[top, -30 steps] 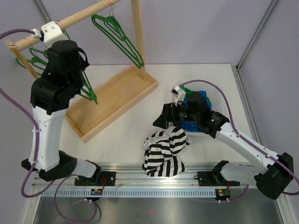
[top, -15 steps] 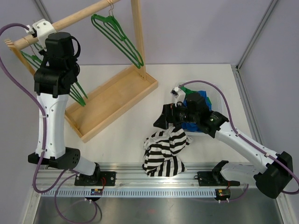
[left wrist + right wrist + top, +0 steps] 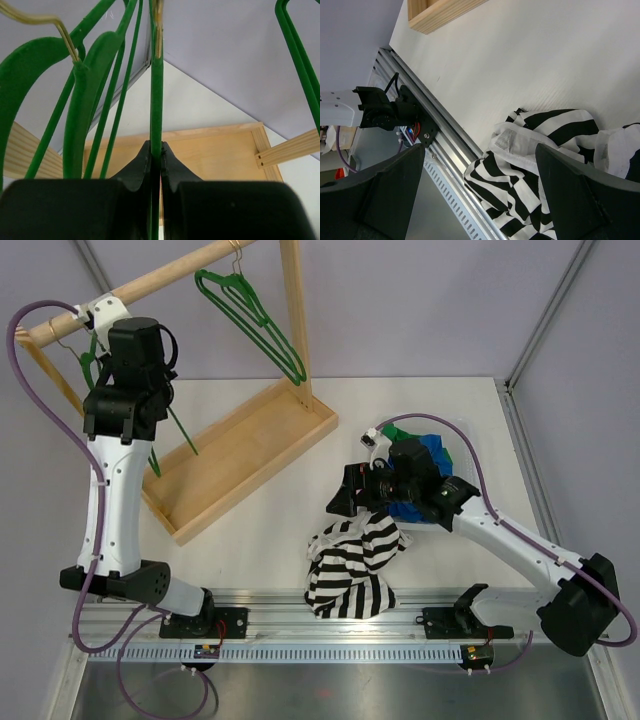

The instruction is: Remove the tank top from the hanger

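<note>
The left claw (image 3: 156,150) is seen clamped shut on a thin green hanger (image 3: 156,95), up by the top rail of the wooden rack (image 3: 250,435), with other green hangers (image 3: 250,320) hung from that rail. The striped tank top (image 3: 352,565) is found crumpled on the surface (image 3: 270,520), off the hanger, to the right of the rack's base. The right claw (image 3: 342,502) is held wide open and empty just above the tank top.

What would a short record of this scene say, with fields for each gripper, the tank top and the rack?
left gripper: shut on a green hanger
right gripper: open, pointed at the tank top, holding nothing
tank top: striped, crumpled on the table, off any hanger
rack: wooden, spare hangers hung on it
</note>
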